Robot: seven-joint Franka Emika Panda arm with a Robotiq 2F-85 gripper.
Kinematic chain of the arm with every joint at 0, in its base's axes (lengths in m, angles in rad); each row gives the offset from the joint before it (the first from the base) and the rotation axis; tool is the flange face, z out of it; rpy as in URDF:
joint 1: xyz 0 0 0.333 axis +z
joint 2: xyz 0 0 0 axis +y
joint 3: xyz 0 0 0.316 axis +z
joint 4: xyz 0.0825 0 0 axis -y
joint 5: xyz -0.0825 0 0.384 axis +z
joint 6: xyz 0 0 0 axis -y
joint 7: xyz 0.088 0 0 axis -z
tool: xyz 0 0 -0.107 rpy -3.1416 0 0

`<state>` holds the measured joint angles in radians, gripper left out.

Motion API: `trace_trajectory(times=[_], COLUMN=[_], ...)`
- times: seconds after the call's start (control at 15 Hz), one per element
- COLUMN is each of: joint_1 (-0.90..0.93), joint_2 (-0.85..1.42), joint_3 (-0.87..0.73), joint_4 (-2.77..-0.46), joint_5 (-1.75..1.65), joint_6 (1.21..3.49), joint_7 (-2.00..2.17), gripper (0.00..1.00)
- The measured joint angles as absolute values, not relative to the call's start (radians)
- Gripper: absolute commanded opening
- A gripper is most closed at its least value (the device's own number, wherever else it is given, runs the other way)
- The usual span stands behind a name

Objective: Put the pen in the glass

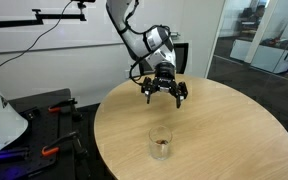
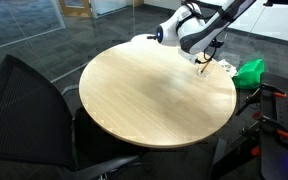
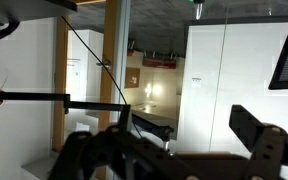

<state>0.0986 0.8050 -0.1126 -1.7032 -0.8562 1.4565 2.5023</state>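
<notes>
Wooden and round, the desk is shown in both exterior views. Near its front edge in an exterior view the clear glass is stood upright, and the pen is seen inside it as a reddish-brown mark low down. The gripper is held above the desk beyond the glass, well apart from it, with the jaws spread wide and nothing between them. A black chair is placed beside the desk, and a green object is seen just past its edge.
</notes>
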Motion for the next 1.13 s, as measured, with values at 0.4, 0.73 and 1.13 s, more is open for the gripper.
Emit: trace_trajectory(times=[0.4,0.73,1.13], joint_1=[0.108,0.114,0.114], joint_2=[0.727,0.692,0.687], joint_3=[-0.112,-0.11,-0.109], joint_4=[-1.728,-1.748,-1.754], joint_5=[-0.856,-0.856,-0.856], joint_6=[1.4,1.371,1.369], joint_7=[2.526,2.558,2.558], gripper=[1.0,1.0,1.0])
